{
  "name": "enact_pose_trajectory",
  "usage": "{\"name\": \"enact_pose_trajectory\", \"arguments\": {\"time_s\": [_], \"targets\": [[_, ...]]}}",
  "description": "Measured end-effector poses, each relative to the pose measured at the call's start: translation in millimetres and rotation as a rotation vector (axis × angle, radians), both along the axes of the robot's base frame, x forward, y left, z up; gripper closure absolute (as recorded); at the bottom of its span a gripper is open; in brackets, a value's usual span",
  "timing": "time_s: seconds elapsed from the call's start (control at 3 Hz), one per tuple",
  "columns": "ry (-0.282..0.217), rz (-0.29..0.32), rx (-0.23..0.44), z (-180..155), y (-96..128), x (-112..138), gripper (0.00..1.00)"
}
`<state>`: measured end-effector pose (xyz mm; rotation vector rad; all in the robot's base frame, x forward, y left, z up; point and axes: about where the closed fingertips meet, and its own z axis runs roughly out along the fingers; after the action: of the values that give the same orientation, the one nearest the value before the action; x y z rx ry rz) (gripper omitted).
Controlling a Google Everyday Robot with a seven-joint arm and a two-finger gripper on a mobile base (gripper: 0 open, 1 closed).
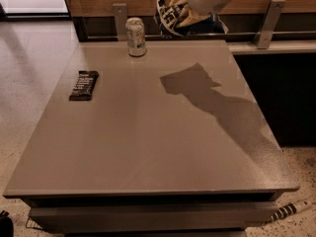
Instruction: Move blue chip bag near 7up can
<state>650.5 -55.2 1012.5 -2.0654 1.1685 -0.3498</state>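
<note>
The 7up can [135, 36] stands upright near the far left edge of the table [148, 132]; it is white-silver with green and red marks. My gripper [178, 15] is at the top of the view, right of the can, above the table's far edge. It is shut on the blue chip bag [166, 17], a dark foil bag with white lettering, held in the air clear of the tabletop. The arm hides most of the bag's right side. The bag is about a can's width to the right of the can and higher than it.
A flat black bar with white print [84, 84] lies on the left side of the table. A wooden wall with a rail and metal brackets [269, 21] runs behind the table. The arm's shadow [197, 88] falls on the tabletop.
</note>
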Motion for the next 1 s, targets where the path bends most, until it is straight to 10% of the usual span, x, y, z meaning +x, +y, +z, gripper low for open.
{"name": "enact_pose_trajectory", "arguments": {"time_s": [1.0], "targets": [[-0.055, -0.053, 0.013, -13.2, -13.5, 104.1, 1.0]]}}
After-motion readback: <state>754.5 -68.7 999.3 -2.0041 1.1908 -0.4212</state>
